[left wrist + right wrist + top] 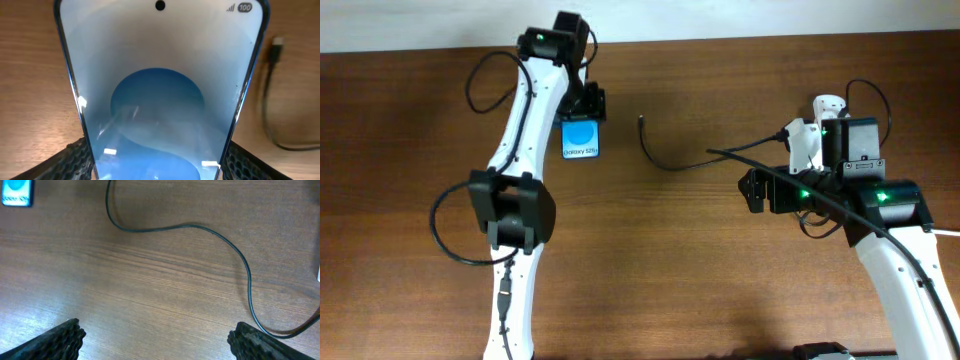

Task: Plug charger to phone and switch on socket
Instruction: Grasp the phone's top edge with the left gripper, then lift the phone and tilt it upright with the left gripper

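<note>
Table: brown wood-grain table [660, 270] under both my arms; a pale wall [770, 15] runs along its far edge in the overhead view.

Phone: the phone [581, 138] is held in the air above the far left-centre part of the table, blue screen up, its white band reading "Galaxy S25" at the near end; in my left wrist view the screen fills most of the frame, with the camera hole at the top and a "100" badge in the corner.

Left jaws: my left gripper [588, 104] is at the phone's far end; my ribbed black fingers [75, 161] press against its two long edges, pinching the phone between them.

Right jaws: my right gripper [157, 347] hangs over bare wood on the right side; the jaws are spread wide with nothing between them.

Charger: the charger [672, 166] lies loose on the table; its plug tip [641, 120] is to the right of the phone and apart from it; the thin black cable bends and runs right, passing under my right arm; its other end is hidden.

Socket: the socket [806, 146] shows as a white body at the far right, mostly covered by my right arm; I cannot make out its switches.
</note>
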Robot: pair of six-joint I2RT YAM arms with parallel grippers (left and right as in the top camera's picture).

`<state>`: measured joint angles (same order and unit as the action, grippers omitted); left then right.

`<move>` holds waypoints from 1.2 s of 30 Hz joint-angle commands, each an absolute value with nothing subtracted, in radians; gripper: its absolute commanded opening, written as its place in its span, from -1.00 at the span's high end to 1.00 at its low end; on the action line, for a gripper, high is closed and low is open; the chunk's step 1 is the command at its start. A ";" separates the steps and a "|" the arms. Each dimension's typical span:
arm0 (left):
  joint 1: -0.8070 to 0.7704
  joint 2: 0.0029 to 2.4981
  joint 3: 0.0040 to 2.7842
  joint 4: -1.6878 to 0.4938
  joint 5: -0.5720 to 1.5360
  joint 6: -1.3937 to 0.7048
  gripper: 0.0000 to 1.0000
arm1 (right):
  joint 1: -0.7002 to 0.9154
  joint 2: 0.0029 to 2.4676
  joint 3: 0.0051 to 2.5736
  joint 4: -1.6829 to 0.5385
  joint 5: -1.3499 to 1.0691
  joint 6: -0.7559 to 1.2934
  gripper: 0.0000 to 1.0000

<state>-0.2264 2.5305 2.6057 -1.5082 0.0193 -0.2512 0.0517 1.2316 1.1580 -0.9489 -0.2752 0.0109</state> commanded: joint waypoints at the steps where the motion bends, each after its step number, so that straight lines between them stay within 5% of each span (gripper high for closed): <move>1: -0.226 2.522 2.697 -1.543 0.037 -0.258 -0.39 | 0.059 1.235 1.173 -0.953 -0.281 0.004 -0.97; 2: -0.226 2.522 2.712 -1.550 0.054 -0.258 -0.23 | 0.059 1.235 1.173 -0.954 -0.281 0.004 -0.97; 6: -0.226 2.522 2.726 -1.560 0.184 -0.258 1.00 | 0.059 1.235 1.173 -0.954 -0.281 0.004 -0.97; 16: -0.207 2.481 2.726 -1.688 0.364 -0.434 1.00 | 0.059 1.235 1.173 -0.953 -0.281 0.030 -0.97; 27: -0.187 2.455 2.726 -1.688 0.822 -0.568 1.00 | 0.059 1.235 1.173 -0.953 -0.285 0.042 -0.97; 36: -0.187 2.455 2.726 -1.688 0.869 -0.644 1.00 | 0.059 1.235 1.173 -0.953 -0.285 0.042 -0.97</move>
